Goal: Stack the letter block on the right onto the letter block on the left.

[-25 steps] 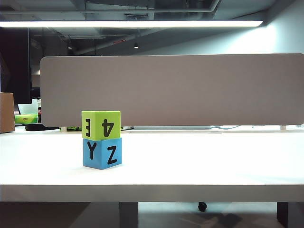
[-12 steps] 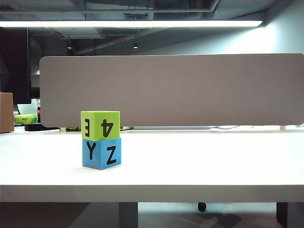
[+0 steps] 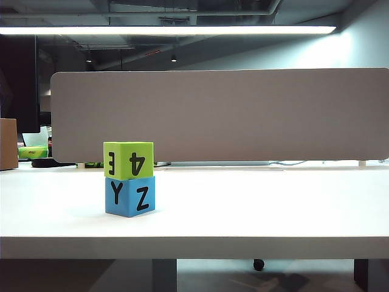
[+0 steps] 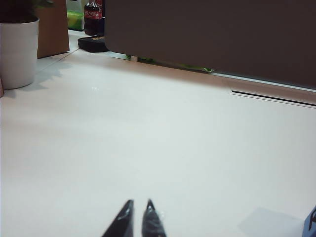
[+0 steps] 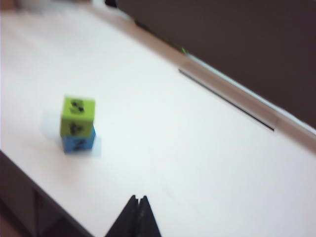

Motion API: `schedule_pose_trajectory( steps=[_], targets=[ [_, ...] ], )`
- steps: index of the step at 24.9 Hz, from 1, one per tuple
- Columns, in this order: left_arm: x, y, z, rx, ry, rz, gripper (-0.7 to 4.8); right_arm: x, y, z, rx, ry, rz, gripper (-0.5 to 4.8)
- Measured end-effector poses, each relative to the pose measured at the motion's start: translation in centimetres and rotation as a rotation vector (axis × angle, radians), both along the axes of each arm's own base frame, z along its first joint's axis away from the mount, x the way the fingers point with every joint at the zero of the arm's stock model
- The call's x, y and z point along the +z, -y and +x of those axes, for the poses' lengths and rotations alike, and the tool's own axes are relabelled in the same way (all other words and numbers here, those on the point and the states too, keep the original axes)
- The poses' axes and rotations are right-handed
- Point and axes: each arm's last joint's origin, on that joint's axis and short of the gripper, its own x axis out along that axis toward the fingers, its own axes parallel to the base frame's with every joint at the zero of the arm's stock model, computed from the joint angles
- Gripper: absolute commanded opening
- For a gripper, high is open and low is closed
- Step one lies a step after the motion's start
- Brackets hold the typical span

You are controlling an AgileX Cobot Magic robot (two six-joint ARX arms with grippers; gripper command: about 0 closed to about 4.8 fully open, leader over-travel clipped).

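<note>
A green letter block (image 3: 129, 160) rests squarely on a blue letter block (image 3: 130, 196) marked Y and Z, left of the middle of the white table (image 3: 255, 207). Neither gripper shows in the exterior view. The right wrist view takes in the same stack from above and afar, green block (image 5: 77, 116) over blue block (image 5: 79, 143). My right gripper (image 5: 138, 197) is shut and empty, well away from the stack. My left gripper (image 4: 138, 202) hangs low over bare table, its tips almost together with nothing between them. A blue block corner (image 4: 312, 222) peeks in at the frame edge.
A grey partition panel (image 3: 219, 115) runs along the table's back. A brown box (image 3: 8, 143) stands at the far left. The left wrist view shows a white pot (image 4: 19, 52), a cola bottle (image 4: 93, 15) and a cable slot (image 4: 271, 97).
</note>
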Motion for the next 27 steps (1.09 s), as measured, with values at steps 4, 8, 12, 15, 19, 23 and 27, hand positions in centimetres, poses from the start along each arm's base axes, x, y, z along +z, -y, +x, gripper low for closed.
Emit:
schedule_pose_trajectory(
  steps=[4,8,12,15,19,23,27],
  targets=[
    [0.0,0.0,0.0,0.0,0.0,0.0,0.26,-3.6,-0.2,-0.1,0.021,-0.053,-0.183,0.08],
    [0.0,0.0,0.0,0.0,0.0,0.0,0.26,-5.6,0.0,0.0,0.007,-0.071,-0.28,0.08],
    [0.0,0.0,0.0,0.0,0.0,0.0,0.26,-5.2,-0.1,0.4,-0.071,-0.026,-0.239,0.08],
    [0.0,0.0,0.0,0.0,0.0,0.0,0.26,-6.0,-0.3,1.6,-0.148,0.0,-0.106,0.08],
    [0.0,0.0,0.0,0.0,0.0,0.0,0.26,-8.0,0.6,4.4,-0.167,0.007,0.136,0.08],
    [0.0,0.0,0.0,-0.001,-0.001,0.0,0.26,-10.4,5.5,7.3,0.067,0.032,0.384,-0.05],
    [0.0,0.0,0.0,-0.001,-0.002,0.0,0.26,-8.9,9.8,6.4,-0.068,0.234,0.471,-0.05]
  ],
)
